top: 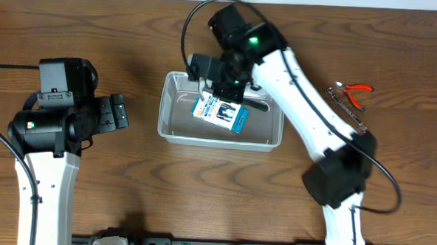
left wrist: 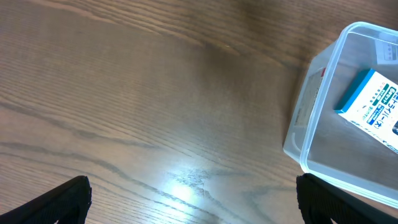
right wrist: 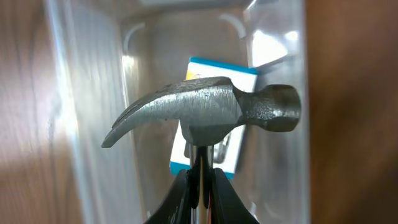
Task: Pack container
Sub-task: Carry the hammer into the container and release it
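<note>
"Two arms: which one is idle?"

"The left. The left gripper (top: 118, 112) hangs over bare table (left wrist: 124, 93) with its jaws spread wide and nothing between them. The container (top: 175, 128) lies to its right, apart from it."

"And the container itself?"

"It sits mid-table, its long axis running left to right in the overhead view. A box (top: 219, 111) rests slanted inside, near the middle."

"Which arm is nearer?"

"The right one. The right gripper (right wrist: 200, 186) is over the container, pinched narrow on the hammer (right wrist: 205, 109) just below its head. In the wrist view the head lies crosswise between the container's long walls, above the box. I can't tell whether it touches anything."

"So what's the next move?"

"I'd judge straight down, then let go. The handle, mostly hidden, should follow the long axis, or one end may ride on the rim. The box underneath could also tip the hammer."

"Anything further right?"

"Pliers (top: 356, 91) with red grips lie on the table, well apart from the container and nearer the right arm."
</note>
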Controlling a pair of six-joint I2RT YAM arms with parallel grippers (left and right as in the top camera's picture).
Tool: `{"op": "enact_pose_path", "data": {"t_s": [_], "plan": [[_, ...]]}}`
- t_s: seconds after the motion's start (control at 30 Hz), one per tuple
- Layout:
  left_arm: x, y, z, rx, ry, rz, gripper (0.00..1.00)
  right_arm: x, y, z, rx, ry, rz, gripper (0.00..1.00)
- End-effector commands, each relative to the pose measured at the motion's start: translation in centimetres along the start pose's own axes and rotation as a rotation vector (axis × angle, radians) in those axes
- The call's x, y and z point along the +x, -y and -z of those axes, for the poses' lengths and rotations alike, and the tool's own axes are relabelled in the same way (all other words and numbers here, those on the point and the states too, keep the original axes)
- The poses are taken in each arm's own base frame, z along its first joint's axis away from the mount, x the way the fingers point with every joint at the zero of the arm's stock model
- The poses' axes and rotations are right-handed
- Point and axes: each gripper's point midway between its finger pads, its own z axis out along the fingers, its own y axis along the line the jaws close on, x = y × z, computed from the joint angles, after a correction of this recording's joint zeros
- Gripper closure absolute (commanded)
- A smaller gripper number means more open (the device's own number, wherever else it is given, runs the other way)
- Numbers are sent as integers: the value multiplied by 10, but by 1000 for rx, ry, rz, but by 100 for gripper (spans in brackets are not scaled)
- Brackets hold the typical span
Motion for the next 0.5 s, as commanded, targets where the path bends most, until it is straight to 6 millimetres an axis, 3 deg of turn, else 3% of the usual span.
{"op": "enact_pose_path", "data": {"t_s": [0.0,0.1,0.2,0.27,0.33,0.37,0.47], "plan": [[-1,0,3,6,7,6,2,18,-4,-50,-101,-78,14,99],[-1,0,3,6,7,6,2,28,-6,-75,-145,-122,-10,99],[-1,0,3,6,7,6,2,32,-6,-84,-158,-138,-25,92],[-1,0,3,6,7,6,2,31,-6,-83,-156,-137,-28,75],[-1,0,3,6,7,6,2,30,-5,-78,-142,-135,-33,37],[-1,0,3,6,7,6,2,29,-4,-72,-127,-133,-44,25],[-1,0,3,6,7,6,2,28,7,-42,-31,-135,-70,16]]}}
